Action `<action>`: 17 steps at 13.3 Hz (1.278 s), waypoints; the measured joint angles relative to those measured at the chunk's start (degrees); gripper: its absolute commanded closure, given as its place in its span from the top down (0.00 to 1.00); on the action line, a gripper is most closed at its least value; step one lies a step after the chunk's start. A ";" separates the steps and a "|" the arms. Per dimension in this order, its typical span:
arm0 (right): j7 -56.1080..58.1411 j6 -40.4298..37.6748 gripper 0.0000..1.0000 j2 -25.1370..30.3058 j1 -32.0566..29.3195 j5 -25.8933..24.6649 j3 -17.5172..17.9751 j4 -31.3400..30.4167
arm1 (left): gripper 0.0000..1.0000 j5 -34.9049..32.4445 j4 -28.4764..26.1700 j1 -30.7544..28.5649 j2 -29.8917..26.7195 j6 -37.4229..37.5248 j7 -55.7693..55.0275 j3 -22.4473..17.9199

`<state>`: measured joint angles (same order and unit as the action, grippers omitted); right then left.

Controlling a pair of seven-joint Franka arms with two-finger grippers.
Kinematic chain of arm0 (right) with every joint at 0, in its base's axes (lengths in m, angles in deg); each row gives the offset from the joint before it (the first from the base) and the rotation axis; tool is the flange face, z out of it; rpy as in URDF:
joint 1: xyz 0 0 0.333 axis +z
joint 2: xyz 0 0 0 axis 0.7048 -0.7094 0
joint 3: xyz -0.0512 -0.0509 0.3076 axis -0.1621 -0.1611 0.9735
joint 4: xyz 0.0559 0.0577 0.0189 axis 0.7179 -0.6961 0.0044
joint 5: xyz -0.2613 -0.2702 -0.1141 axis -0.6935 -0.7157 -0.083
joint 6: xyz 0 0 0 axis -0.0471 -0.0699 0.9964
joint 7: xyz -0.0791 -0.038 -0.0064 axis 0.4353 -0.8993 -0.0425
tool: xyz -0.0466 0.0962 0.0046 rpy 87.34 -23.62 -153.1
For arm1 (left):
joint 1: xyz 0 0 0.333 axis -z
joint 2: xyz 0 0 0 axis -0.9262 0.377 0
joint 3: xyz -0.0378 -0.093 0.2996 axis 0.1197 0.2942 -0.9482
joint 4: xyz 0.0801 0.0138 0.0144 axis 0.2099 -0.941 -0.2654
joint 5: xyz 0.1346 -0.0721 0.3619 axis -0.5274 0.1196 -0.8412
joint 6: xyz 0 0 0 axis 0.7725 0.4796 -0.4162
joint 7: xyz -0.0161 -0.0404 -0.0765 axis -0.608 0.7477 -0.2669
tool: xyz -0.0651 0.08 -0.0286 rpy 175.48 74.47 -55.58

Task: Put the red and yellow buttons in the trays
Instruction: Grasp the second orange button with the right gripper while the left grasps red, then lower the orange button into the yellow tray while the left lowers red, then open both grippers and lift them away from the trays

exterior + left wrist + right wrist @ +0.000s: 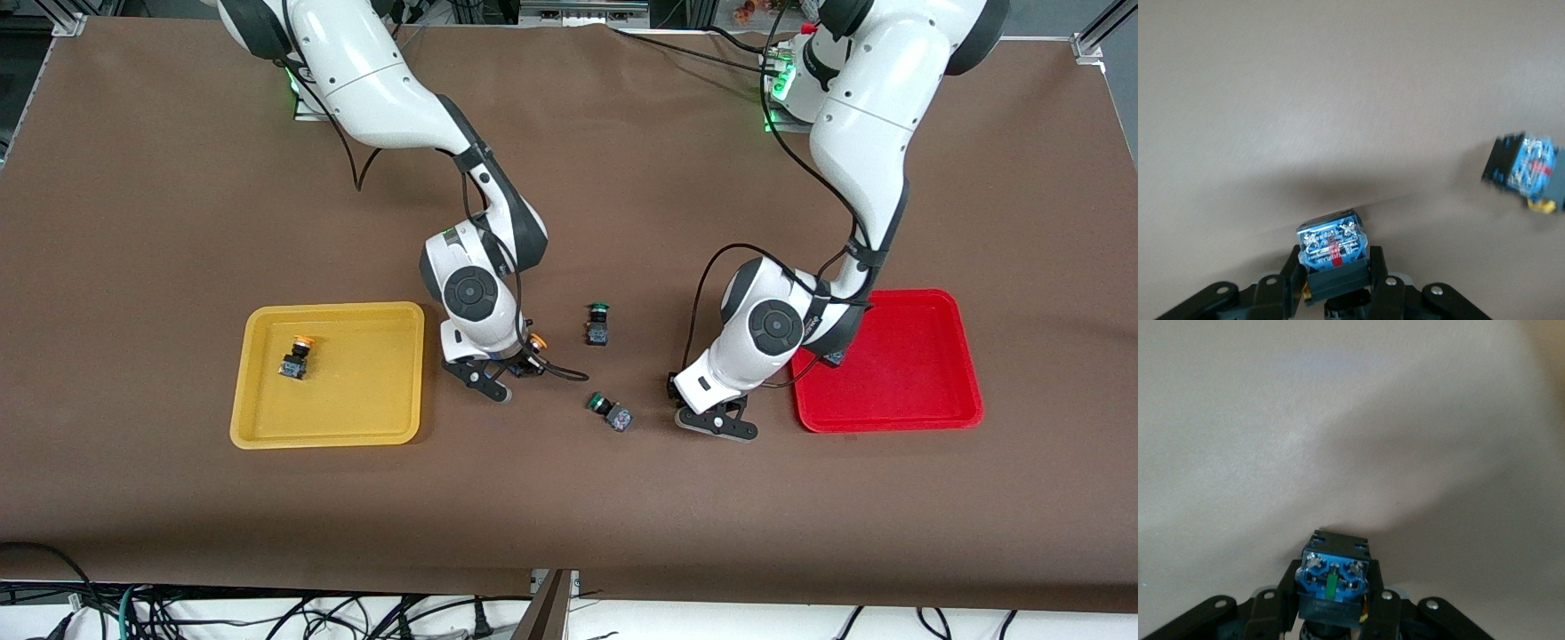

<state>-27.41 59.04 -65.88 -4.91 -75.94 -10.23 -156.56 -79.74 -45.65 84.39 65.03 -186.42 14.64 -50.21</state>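
Front view shows one yellow button in the yellow tray and a button in the red tray, partly hidden by the left arm. Between the trays, the right gripper pinches another yellow-capped button and the left gripper pinches a button whose cap I can't see. Two green buttons lie on the table between the grippers.

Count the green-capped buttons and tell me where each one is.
2. The farther green button sits on the table between the two arms. The nearer green button lies closer to the front camera. The held button in the left claw hides its cap colour.
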 measured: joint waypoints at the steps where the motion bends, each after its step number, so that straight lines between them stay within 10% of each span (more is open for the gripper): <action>1: 3.88 -3.74 0.00 0.65 -1.56 0.03 -0.40 1.04 | 0.00 0.00 0.33 -0.58 -1.95 5.82 0.20 -0.35; 5: 26.97 -20.62 0.00 5.24 -13.57 0.06 -0.82 4.29 | 0.00 -0.03 0.51 -8.47 -9.56 25.40 12.94 -1.45; 9: 40.70 -24.33 0.03 5.60 -21.64 0.05 -0.93 1.57 | 0.11 -3.17 -0.78 -19.14 -9.37 26.79 36.16 -2.13; 10: 41.33 -23.77 0.24 5.30 -21.89 0.04 -0.92 -0.02 | 0.28 -4.57 -1.13 -20.94 -8.58 25.87 40.30 -2.10; 11: 41.69 -22.63 0.76 5.02 -21.73 0.04 -0.84 -1.54 | 0.75 -5.54 -1.58 -22.04 -7.77 24.36 42.83 -2.09; 12: 41.95 -21.38 1.00 4.79 -21.46 0.03 -0.73 -2.76 | 1.00 -6.18 -2.22 -22.60 -6.99 22.95 44.00 -2.07; 17: 47.08 -23.06 1.00 7.27 -20.98 -0.06 -3.48 -1.97 | 1.00 -6.58 -2.52 -22.28 -8.35 22.67 43.72 -0.50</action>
<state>19.67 35.98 -58.61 -25.89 -76.00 -13.71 -158.54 -86.31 -48.17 62.11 56.68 -163.75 58.36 -50.71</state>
